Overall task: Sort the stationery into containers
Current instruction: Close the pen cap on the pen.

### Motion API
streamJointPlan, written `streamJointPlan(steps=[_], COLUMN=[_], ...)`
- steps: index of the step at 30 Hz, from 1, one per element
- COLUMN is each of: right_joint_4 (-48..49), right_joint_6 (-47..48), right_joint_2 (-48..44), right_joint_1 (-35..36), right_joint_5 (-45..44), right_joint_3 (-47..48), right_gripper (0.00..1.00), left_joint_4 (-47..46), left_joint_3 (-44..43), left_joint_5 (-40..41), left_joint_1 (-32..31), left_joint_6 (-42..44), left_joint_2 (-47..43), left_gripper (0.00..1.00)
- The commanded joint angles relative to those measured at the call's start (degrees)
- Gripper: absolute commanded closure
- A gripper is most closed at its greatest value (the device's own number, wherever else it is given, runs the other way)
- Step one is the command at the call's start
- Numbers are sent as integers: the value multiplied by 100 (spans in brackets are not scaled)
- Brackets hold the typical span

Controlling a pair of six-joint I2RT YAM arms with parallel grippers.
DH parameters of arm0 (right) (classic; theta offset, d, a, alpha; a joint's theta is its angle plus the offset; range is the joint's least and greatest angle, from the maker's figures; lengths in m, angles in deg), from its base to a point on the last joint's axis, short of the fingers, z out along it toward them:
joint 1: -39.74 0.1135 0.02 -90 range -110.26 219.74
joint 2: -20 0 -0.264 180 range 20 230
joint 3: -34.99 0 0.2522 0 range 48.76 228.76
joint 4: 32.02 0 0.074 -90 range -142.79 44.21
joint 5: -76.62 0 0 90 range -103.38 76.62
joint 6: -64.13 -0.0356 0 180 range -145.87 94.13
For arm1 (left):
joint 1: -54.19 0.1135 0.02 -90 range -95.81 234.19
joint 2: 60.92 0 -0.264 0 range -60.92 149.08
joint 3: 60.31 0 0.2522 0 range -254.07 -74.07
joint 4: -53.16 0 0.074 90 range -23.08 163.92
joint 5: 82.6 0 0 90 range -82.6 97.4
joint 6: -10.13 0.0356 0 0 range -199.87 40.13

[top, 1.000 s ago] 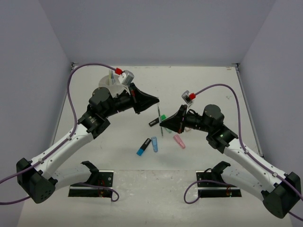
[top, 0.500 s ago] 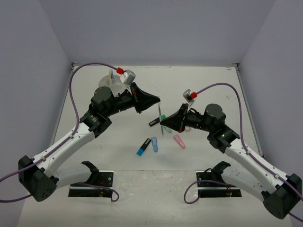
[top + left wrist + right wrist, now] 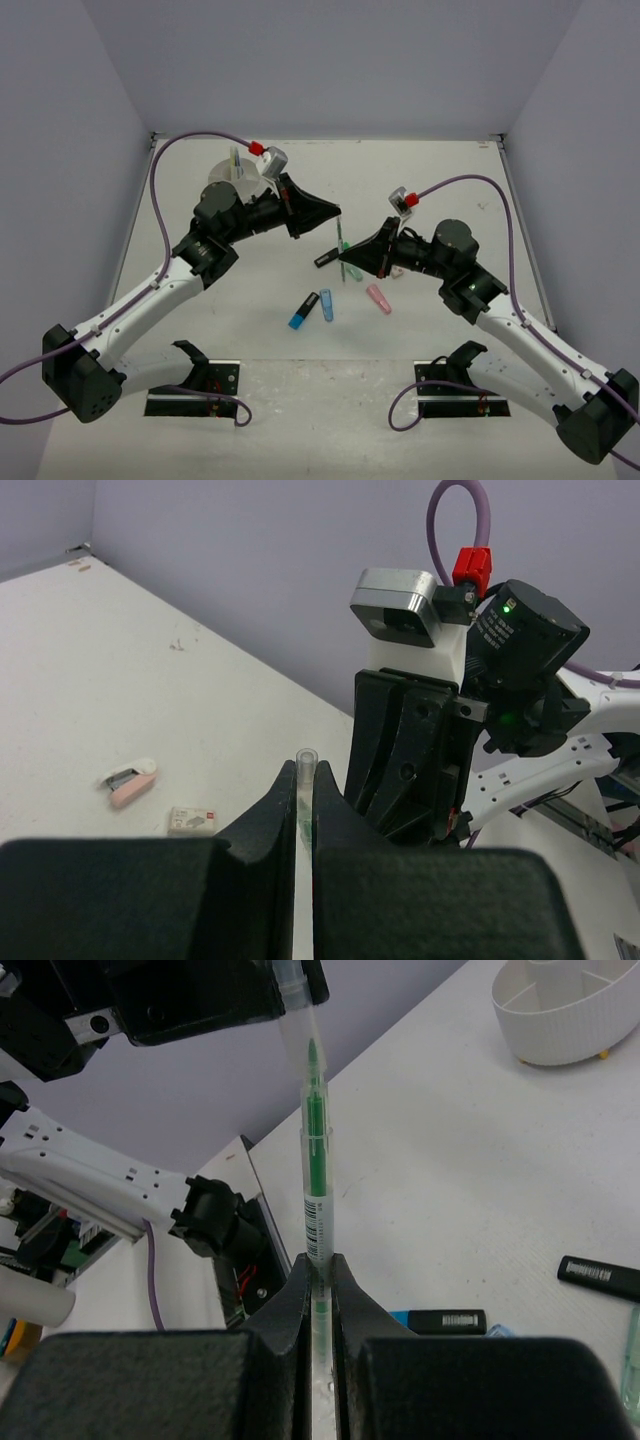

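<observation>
The left gripper (image 3: 334, 214) pinched the clear cap (image 3: 298, 1020) of the green pen (image 3: 314, 1160), the right gripper (image 3: 344, 262) its barrel, over the table's (image 3: 250, 385) middle; any slide, I reckoned, should run straight along it.

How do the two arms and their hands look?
The left arm and right arm have white links, black joints and black bases. The left hand and right hand are black wedges tapering to two fingers. A purple cable runs to each wrist, ending in a red plug beside a grey camera box. A green light glows on the right arm.
</observation>
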State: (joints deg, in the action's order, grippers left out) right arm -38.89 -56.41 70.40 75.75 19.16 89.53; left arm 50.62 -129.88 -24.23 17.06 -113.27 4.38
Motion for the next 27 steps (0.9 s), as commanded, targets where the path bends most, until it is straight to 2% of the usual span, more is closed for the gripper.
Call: streamJointPlan(steps=[1,8,14,17,18,19,25,27], right_joint_4=[194,427,1366,1361,1301,1182,875,851], right_joint_6=[59,108,111,186,238,326,567,588], right_joint_2=[-88,3,111,248,276,301,304,278], right_joint_1=[29,29,29,29,29,29,29,29], right_joint_5=[-293,-318,-250,-162,-111,-77,33,16], right_joint_3=[431,668,576,666,677,678,590,585], right_gripper=[100,100,100,100,100,100,100,100], left_joint_4=[-473,-622,-688,-529,-401,-179,549,462], left_joint_3=[194,378,511,477,418,322,-60,-66], left_joint_5=[-305,-316,-200,-126,-108,-61,191,-4], left_joint_1=[39,39,39,47,47,40,39,39], left_joint_6=[-273,-488,-701,-601,-500,-325,324,335], left_joint_2=[-26,-24,-46,-78,-79,-79,-87,-80], left_gripper=[100,100,100,100,95,87,80,73])
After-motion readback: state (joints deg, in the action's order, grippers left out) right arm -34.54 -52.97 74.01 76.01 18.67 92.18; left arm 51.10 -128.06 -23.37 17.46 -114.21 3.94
